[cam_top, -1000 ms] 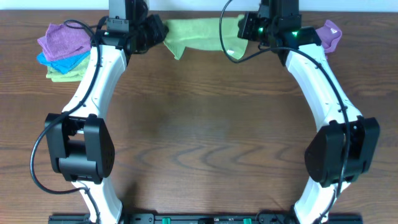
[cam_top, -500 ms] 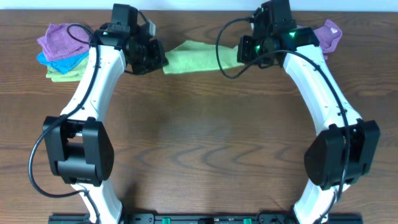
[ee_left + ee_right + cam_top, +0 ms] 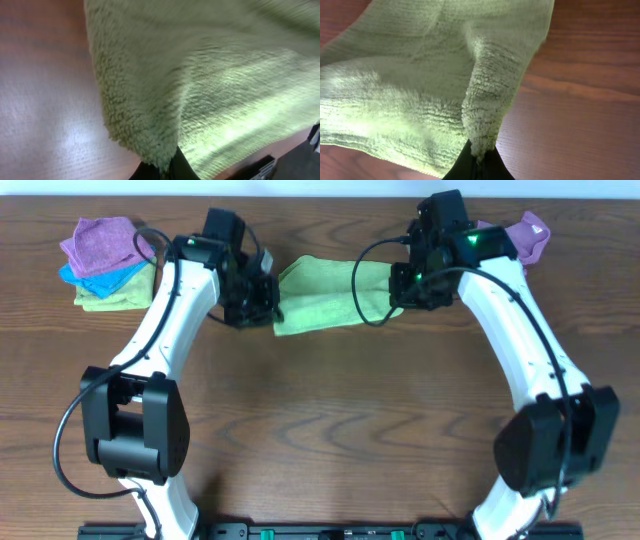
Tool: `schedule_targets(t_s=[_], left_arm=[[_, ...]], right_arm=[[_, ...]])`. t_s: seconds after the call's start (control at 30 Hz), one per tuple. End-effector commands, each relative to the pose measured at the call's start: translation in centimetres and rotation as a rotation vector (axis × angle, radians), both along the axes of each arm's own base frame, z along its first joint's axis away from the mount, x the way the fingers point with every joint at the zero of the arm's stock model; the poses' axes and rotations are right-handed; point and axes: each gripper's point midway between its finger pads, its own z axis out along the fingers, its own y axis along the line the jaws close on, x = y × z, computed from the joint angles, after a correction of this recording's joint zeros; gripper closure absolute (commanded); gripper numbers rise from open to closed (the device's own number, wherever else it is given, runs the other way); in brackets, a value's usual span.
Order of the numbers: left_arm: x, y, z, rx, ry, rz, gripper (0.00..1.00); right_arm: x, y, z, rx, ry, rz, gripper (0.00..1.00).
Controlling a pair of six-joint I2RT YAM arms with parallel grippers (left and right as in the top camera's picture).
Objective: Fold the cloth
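Note:
A light green cloth (image 3: pixel 318 295) hangs stretched between my two grippers above the far middle of the table. My left gripper (image 3: pixel 272 308) is shut on its left corner, and the left wrist view shows the fluffy cloth (image 3: pixel 200 85) pinched in the black fingertips (image 3: pixel 165 169). My right gripper (image 3: pixel 398 290) is shut on the right corner; the right wrist view shows the cloth (image 3: pixel 430 85) bunched into the fingertips (image 3: pixel 479 162). The cloth's far edge seems to lie on the table.
A stack of folded cloths, purple (image 3: pixel 100 240) over blue (image 3: pixel 105 277) and green, sits at the far left corner. A purple cloth (image 3: pixel 527 232) lies at the far right. The brown wooden table (image 3: pixel 330 430) spreads in front.
Both grippers have pulled the green cloth from the far edge toward the near side, and the cloth now spreads wider and lower over the table.

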Motion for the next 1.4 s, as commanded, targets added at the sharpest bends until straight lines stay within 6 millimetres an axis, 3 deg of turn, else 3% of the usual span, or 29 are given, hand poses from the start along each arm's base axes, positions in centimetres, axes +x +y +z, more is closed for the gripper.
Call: schedule_targets(t_s=[0.0, 0.23, 0.47, 0.6, 0.73, 1.13, 1.37], left_arm=[[-2.4, 0.5, -1.8, 0.012, 0.068, -0.016, 0.94], [-4.6, 0.6, -3.8, -0.015, 0.092, 0.035, 0.94], [-8.9, 0.6, -6.3, -0.035, 0.164, 0.051, 0.94], [-11.1, 0.1, -7.5, -0.034, 0.212, 0.031, 0.94], [-12.0, -0.1, -8.2, -0.028, 0.227, 0.018, 0.94], [-14.2, 0.8, -10.1, 0.013, 0.266, 0.003, 0.94], [-16.4, 1.6, -11.5, 0.046, 0.308, -0.018, 0.94]], right_arm=[[-2.0, -0.4, 0.2, -0.020, -0.020, 0.030, 0.98], [-6.3, -0.9, -2.0, 0.038, -0.080, 0.023, 0.99], [-9.9, -0.7, -6.6, 0.089, -0.012, 0.033, 0.98], [-11.0, -0.9, -8.9, 0.094, 0.020, 0.005, 0.99], [-12.0, -1.2, -10.4, 0.089, 0.045, -0.002, 0.98], [-14.3, -1.9, -12.8, 0.069, 0.114, -0.029, 0.98], [-15.8, -2.7, -14.2, 0.035, 0.152, -0.044, 0.99]])
